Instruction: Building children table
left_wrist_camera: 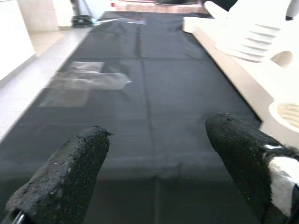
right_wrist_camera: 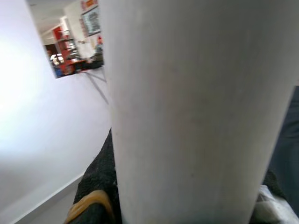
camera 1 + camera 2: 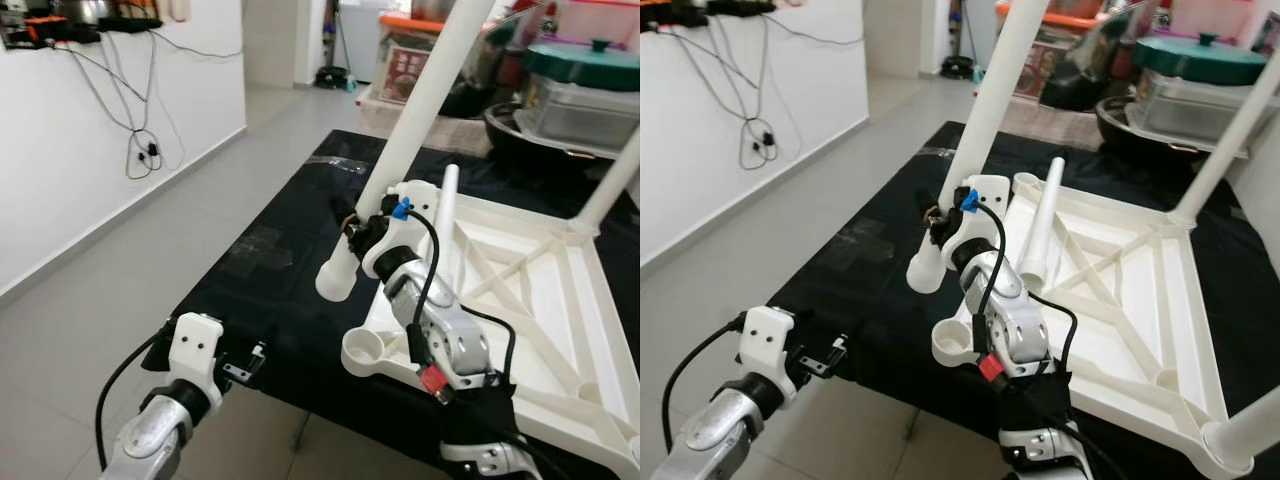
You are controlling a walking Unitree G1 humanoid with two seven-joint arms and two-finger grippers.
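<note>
We have the right gripper point(image 3: 352, 228) at the centre of the frame, its black fingers clamped around a long white table leg point(image 3: 420, 120) that slants up toward the top edge, with its flared lower end point(image 3: 335, 280) hanging free just above the black cloth point(image 3: 270, 270). The upturned white tabletop point(image 3: 530, 300) lies across the right half of the frame, and the open round socket point(image 3: 368, 352) at its near corner sits low and centre, just below and to the right of the leg's end, not yet touching it. Another leg already stands at the far right corner point(image 3: 610, 190). Our call: the job now is seating this leg, so we want to swing its lower end over that socket, bring the leg closer to upright so it lines up with the socket, then screw it in; going in tilted risks jamming on the rim. The left gripper point(image 1: 154, 172) hovers low at the lower left, fingers spread wide over the cloth's near edge, holding nothing; it could steady the tabletop.
</note>
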